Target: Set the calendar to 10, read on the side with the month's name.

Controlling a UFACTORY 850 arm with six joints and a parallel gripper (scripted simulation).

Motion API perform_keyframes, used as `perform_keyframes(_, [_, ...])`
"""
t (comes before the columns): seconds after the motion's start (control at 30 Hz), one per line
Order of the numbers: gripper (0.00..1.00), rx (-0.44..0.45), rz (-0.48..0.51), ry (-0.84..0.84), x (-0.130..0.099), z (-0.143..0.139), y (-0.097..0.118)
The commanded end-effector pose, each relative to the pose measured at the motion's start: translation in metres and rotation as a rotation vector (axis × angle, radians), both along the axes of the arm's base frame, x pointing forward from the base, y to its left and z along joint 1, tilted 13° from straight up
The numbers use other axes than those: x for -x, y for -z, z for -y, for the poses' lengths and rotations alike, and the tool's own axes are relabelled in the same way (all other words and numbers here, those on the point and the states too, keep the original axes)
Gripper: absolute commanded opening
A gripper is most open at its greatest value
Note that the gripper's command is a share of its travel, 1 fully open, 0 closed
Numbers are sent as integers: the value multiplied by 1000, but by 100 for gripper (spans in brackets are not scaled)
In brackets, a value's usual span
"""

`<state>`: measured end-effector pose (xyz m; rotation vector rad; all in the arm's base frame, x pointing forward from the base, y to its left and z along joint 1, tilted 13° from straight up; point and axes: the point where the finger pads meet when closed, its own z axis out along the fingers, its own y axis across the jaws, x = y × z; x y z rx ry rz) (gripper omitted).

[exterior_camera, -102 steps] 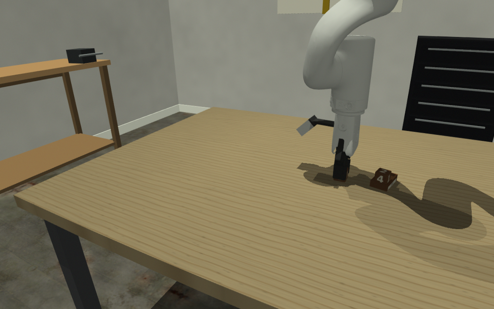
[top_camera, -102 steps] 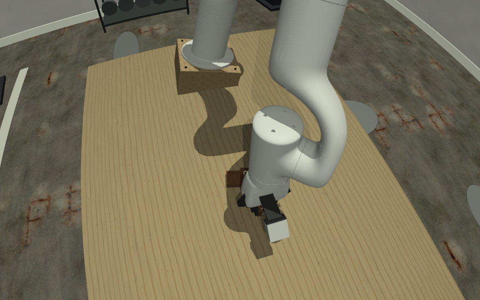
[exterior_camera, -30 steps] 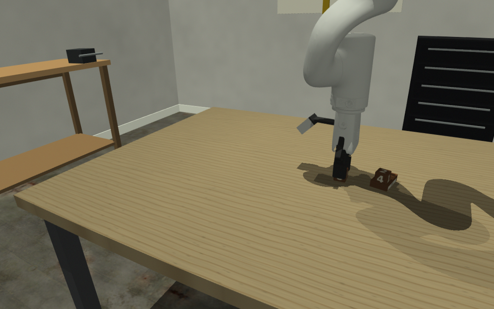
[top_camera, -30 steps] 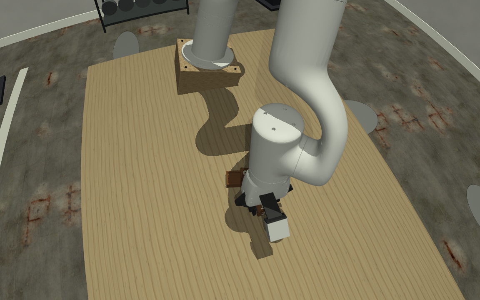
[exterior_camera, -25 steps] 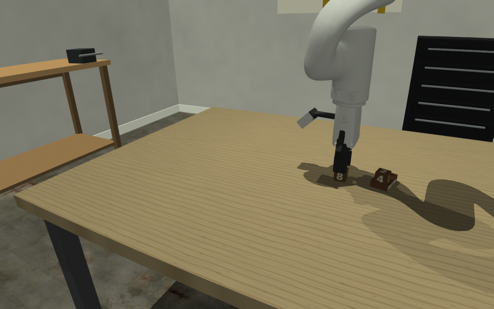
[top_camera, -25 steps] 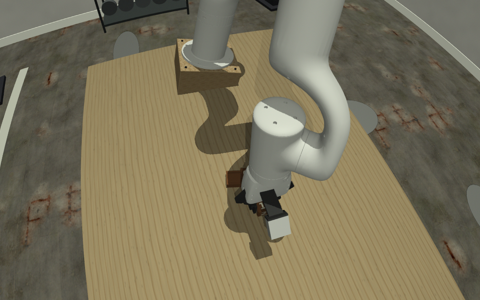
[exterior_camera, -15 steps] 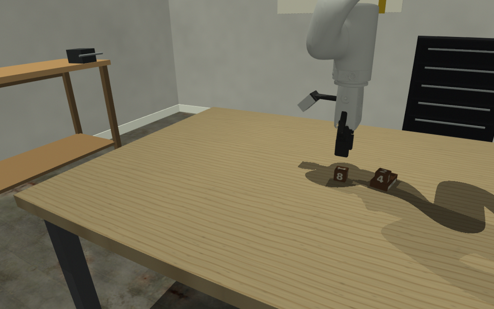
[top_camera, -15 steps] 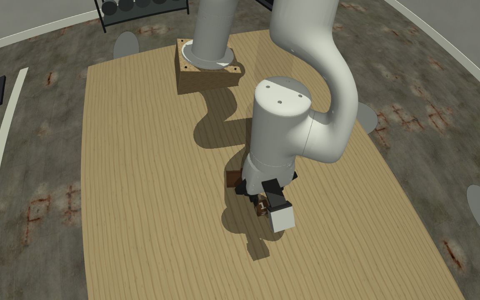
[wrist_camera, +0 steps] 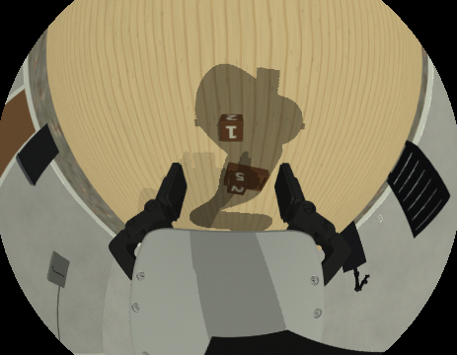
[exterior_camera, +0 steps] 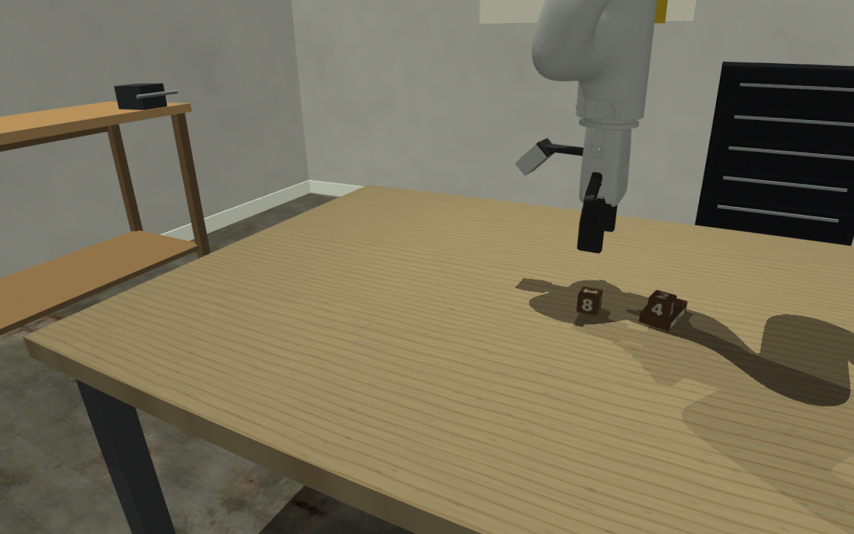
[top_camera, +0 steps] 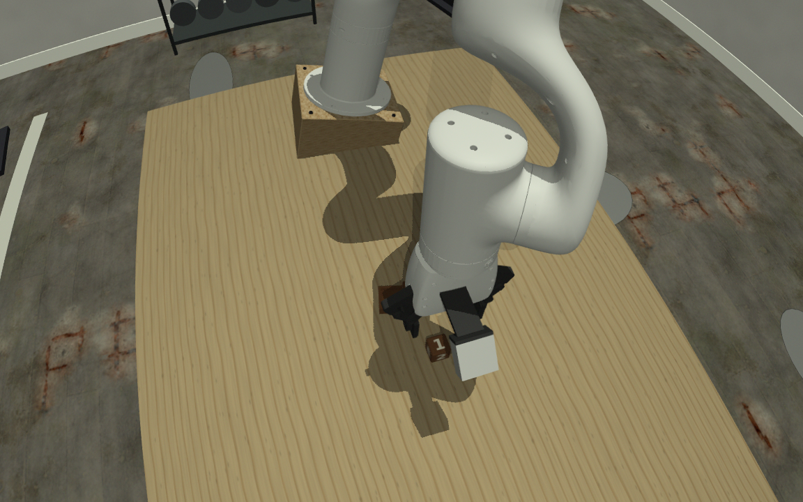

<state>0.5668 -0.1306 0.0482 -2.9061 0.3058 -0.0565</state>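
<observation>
While the gripper (exterior_camera: pixel 593 225) hangs wide open and holding nothing, one number cube (exterior_camera: pixel 588 300) stands alone on the table (exterior_camera: pixel 324 345).

From where I stand, the near edge of the table comes first, with a long run of bare wood planks behind it. Past that sits the loose cube, flat on the wood, an 8 facing me and a 1 on top (top_camera: pixel 437 346). It lies outside the tray (exterior_camera: pixel 677 308), with a strip of wood between them. Just to the right, the second cube (exterior_camera: pixel 658 308) rests in the tray, showing a 4 toward me. The spread fingers hover well above both cubes, touching neither. Farther back a black drawer cabinet (exterior_camera: pixel 793 149) stands against the wall, well apart from the cubes.
</observation>
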Motion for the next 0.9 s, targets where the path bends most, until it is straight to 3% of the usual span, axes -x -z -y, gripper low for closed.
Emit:
perform_keyframes(0.0, [100,1,2,0,-1,1,-1])
perform_keyframes(0.5, [100,-1,-1,-1,-1,0,0])
perform_keyframes(0.63, [100,-54,-163,-73,-4,-12,42])
perform_keyframes(0.87, [100,-64,-313,-124,3,-15,77])
